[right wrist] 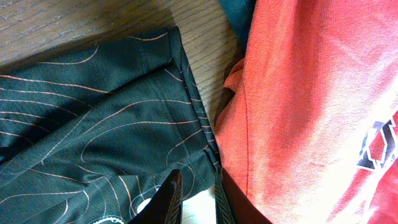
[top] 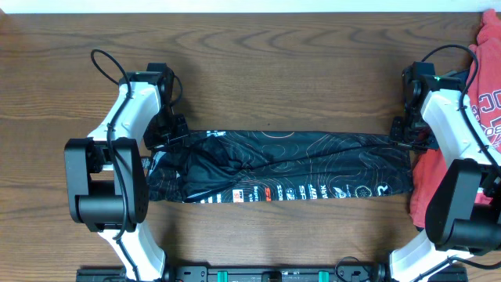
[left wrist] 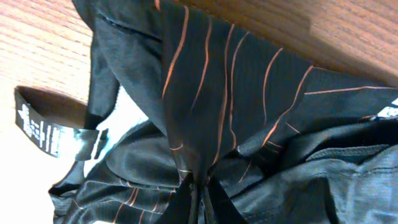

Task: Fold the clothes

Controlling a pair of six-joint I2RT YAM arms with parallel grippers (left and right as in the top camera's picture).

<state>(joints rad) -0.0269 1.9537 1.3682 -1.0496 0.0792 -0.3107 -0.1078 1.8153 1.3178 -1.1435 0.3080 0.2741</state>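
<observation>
A black sports jersey with thin orange contour lines [top: 290, 168] lies across the middle of the brown wood-grain table [top: 274, 70], folded into a long band that runs left to right. A row of small colourful logos and white lettering runs along its lower edge. Its left end is rumpled and bunched, while the right end lies flatter.

The left gripper [top: 167, 139] sits at the upper left corner of the band. In the left wrist view the jersey [left wrist: 236, 93] puckers to a tight point at the bottom centre, where that gripper [left wrist: 200, 196] pinches the cloth. A black sewn-in label [left wrist: 37, 127] sticks out at the left of that view.

The right gripper [top: 401, 139] is at the band's upper right corner. Seen from its wrist, its dark fingers [right wrist: 166, 199] stand close together with the jersey's hem [right wrist: 106, 130] running in between them. I cannot tell whether they actually grip it.

A crumpled red cotton garment with a printed emblem [top: 485, 86] lies at the right edge of the table, just beside the jersey's right end.
</observation>
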